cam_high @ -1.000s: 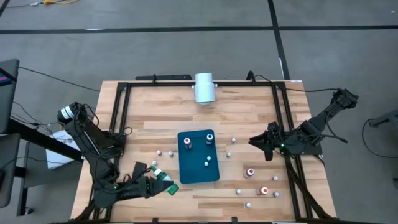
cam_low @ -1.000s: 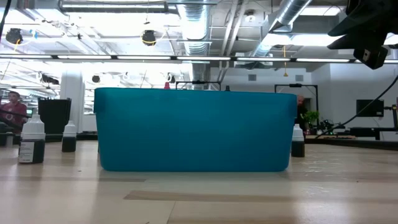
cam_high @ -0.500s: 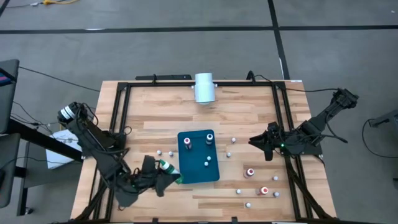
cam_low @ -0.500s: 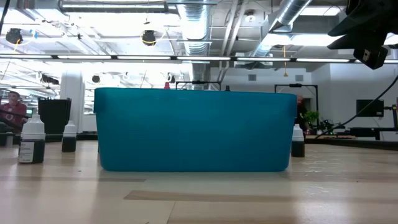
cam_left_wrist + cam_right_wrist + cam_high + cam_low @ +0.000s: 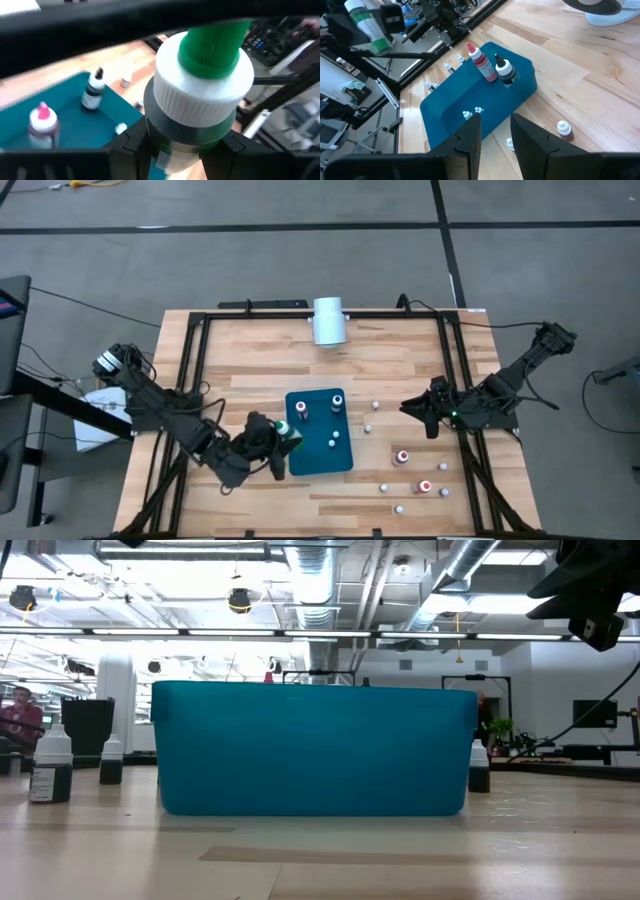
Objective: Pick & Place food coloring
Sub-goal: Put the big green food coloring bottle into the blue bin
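My left gripper [image 5: 277, 442] is shut on a food coloring bottle with a green tip and white collar [image 5: 202, 75]. It holds the bottle in the air at the left edge of the teal tray [image 5: 320, 452]. A red-topped bottle [image 5: 301, 410], a dark bottle [image 5: 337, 402] and two small white ones [image 5: 333, 442] stand in the tray. More food coloring bottles [image 5: 402, 457] stand loose on the table. My right gripper [image 5: 425, 412] waits by the right rail, its fingers [image 5: 470, 135] slightly apart with nothing between them. My left gripper pinches the bottle's body [image 5: 185, 147] just below the white collar, one finger [image 5: 132, 145] on each side. The fingers come from the table's left, slanting slightly down. The bottle is lifted clear and tilted, its green tip up.
A large white cylinder [image 5: 329, 320] lies at the table's far edge. Small white-capped bottles [image 5: 256, 423] stand left of the tray, and several more, two of them red-topped [image 5: 425, 487], stand to its right. Black rails [image 5: 190, 380] frame the table.
My left gripper has carried the green-tipped bottle from the near left corner toward the table's right and far side, up to the tray's left edge. Its wrist has rolled on the way, and the bottle has turned with it. The bottle stays lifted clear.
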Available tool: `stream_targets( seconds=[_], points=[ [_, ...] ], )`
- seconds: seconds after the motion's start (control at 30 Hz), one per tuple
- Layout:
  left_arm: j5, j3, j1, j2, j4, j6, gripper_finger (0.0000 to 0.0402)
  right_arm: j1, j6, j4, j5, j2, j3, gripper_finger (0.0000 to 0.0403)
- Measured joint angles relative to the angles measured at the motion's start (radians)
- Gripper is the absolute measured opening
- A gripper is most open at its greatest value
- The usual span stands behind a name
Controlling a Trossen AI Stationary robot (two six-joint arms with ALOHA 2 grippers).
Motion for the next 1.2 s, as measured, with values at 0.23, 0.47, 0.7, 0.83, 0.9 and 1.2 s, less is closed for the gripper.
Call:
stream_targets(
  seconds=[0.23, 0.47, 0.7, 0.83, 0.9, 1.2],
  points=[
    [0.000, 0.000, 0.058, 0.000, 0.001, 0.184, 0.0122, 0.000, 0.000, 0.000, 0.000, 0.000, 0.000, 0.0095],
    [0.072, 0.000, 0.103, 0.000, 0.002, 0.312, 0.0122, 0.000, 0.000, 0.000, 0.000, 0.000, 0.000, 0.0095],
    [0.120, 0.000, 0.114, 0.000, 0.002, 0.344, 0.0122, 0.000, 0.000, 0.000, 0.000, 0.000, 0.000, 0.0095],
    [0.121, 0.000, 0.117, 0.022, 0.004, 0.344, 0.0122, 0.000, 0.000, 0.000, 0.000, 0.000, 0.000, 0.0095],
    [0.137, 0.000, 0.126, 0.053, 0.016, 0.342, 0.0122, 0.000, 0.000, -0.001, 0.001, 0.000, 0.000, 0.0095],
    [0.180, 0.000, 0.162, 0.229, 0.092, 0.290, 0.0122, 0.000, 0.000, -0.003, 0.002, 0.000, 0.000, 0.0095]
  ],
)
